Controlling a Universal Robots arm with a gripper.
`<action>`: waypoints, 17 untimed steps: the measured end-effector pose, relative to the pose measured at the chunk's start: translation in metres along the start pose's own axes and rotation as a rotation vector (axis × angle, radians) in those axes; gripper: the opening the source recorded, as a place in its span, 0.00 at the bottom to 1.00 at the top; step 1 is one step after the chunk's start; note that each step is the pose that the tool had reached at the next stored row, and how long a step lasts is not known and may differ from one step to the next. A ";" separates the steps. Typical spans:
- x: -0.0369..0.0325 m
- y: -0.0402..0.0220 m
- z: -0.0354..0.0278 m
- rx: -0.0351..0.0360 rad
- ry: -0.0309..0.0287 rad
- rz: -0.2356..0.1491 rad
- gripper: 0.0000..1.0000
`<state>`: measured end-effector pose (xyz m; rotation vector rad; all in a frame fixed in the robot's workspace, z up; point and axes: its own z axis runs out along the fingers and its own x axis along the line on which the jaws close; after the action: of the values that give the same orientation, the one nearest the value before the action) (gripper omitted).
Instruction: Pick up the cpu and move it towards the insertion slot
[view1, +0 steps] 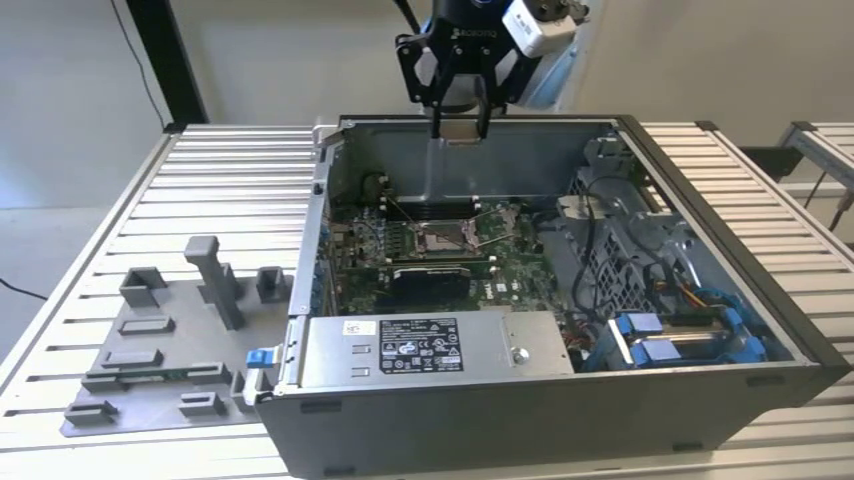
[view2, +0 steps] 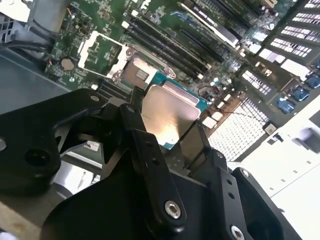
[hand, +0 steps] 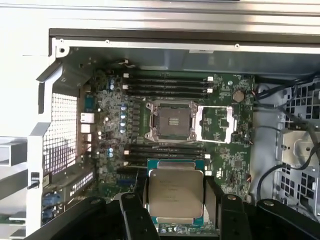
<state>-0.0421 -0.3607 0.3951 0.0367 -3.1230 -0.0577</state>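
Half done, I judge: my pincer (hand: 175, 197) pinches the cpu (hand: 176, 192) above the case, insertion slot (hand: 170, 120) open below, not reached.

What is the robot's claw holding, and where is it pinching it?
The gripper holds the cpu, pinching it by two opposite side edges, one finger on each. Its shiny metal top is left bare, above the open computer case.

1 cpu (hand: 176, 196), 1 gripper (hand: 176, 200), 1 insertion slot (hand: 170, 121) mid-frame in the first wrist view, 1 computer case (view1: 561, 400), 1 grey fixture plate (view1: 160, 385) lower left of the exterior view, 1 power supply (view1: 427, 350).
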 end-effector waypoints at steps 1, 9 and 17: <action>-0.0004 0.0031 0.0004 0.0000 0.0000 0.000 0.00; -0.0012 0.0215 0.0046 0.0000 -0.0001 0.003 0.00; -0.0025 0.0366 0.0086 -0.0001 -0.0003 0.008 0.00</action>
<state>-0.0405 -0.3238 0.3878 0.0234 -3.1233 -0.0578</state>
